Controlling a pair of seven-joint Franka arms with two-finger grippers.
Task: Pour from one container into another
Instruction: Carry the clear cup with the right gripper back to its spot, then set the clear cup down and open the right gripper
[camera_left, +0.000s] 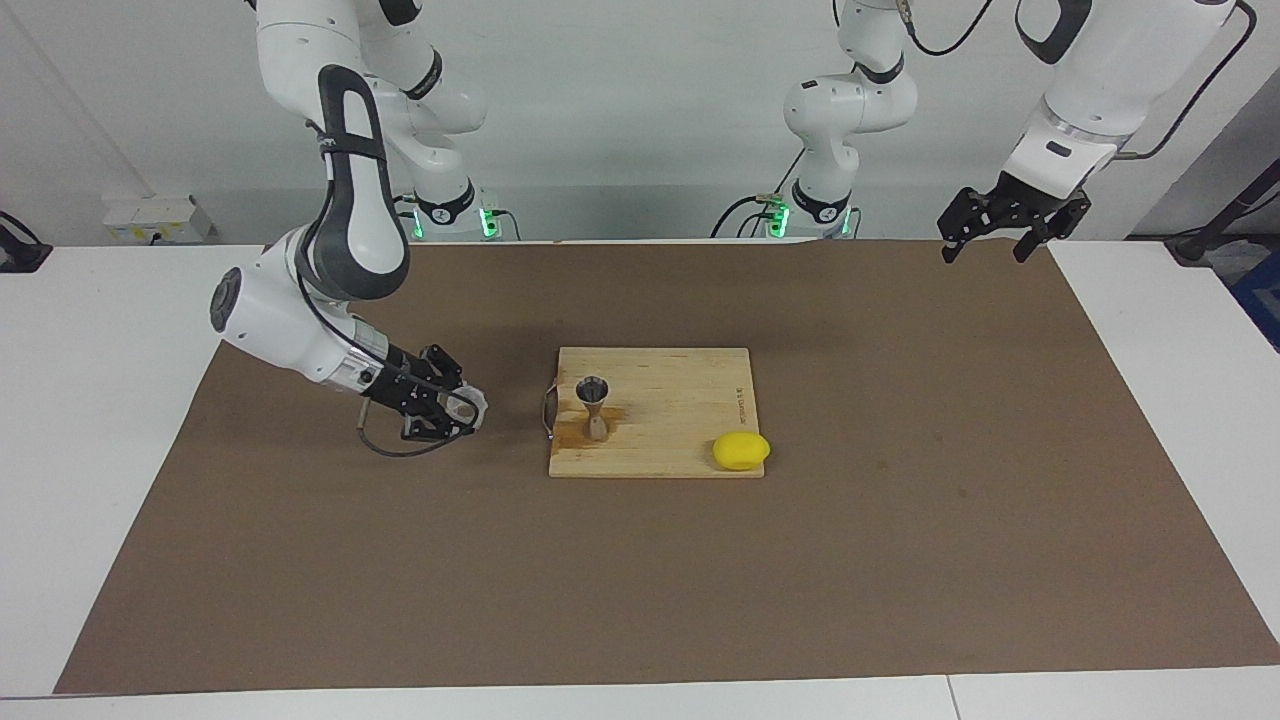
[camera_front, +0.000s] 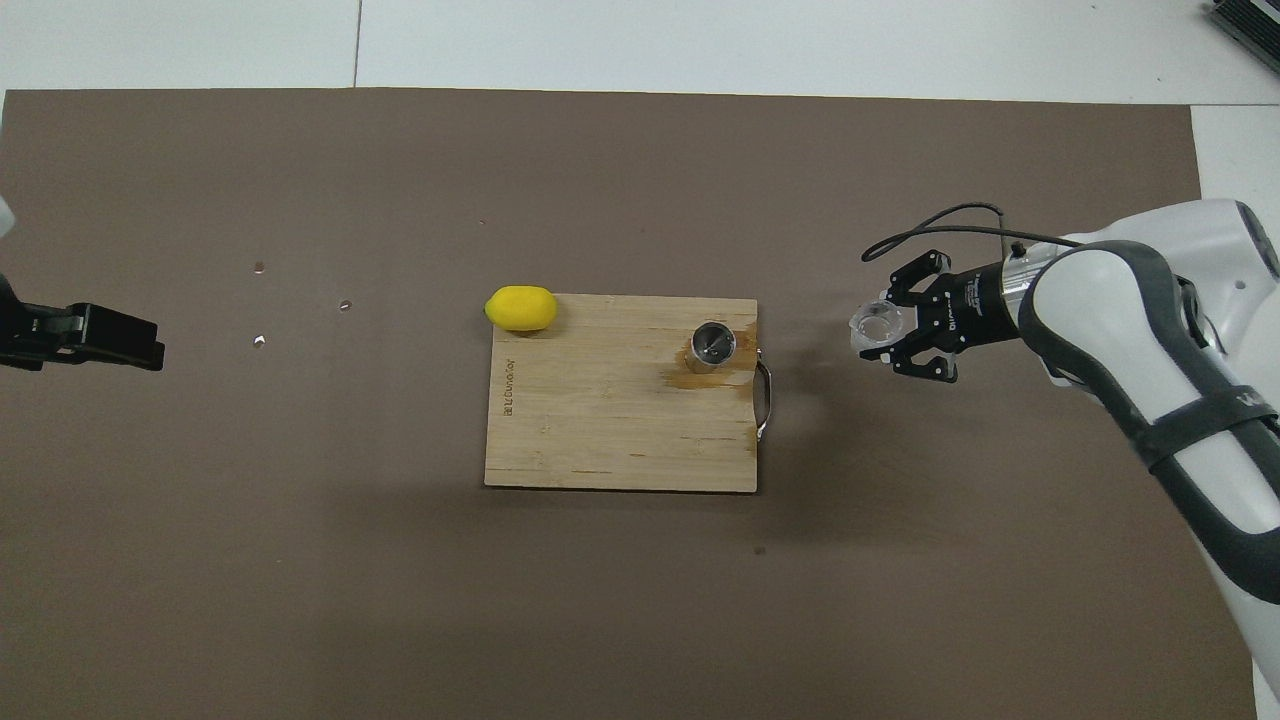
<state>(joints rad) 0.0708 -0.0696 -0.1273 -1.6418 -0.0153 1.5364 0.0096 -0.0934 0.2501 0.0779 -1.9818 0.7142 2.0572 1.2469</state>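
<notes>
The clear glass cup (camera_left: 472, 405) is held in my right gripper (camera_left: 458, 412), which is shut on it low over the brown mat, beside the board's handle end; both also show in the overhead view, the cup (camera_front: 872, 325) and the gripper (camera_front: 888, 330). The steel jigger (camera_left: 594, 405) stands upright on the wooden cutting board (camera_left: 680, 400), near the handle edge, with a wet stain around its foot; it also shows from above (camera_front: 713, 345). My left gripper (camera_left: 985, 245) waits open and empty, raised over the mat toward the left arm's end (camera_front: 140, 345).
A yellow lemon (camera_left: 741, 450) lies at the board's corner farther from the robots, toward the left arm's end (camera_front: 521, 307). The board (camera_front: 600, 430) has a metal handle (camera_front: 765, 398) facing the right arm's end. A brown mat (camera_left: 900, 520) covers the table.
</notes>
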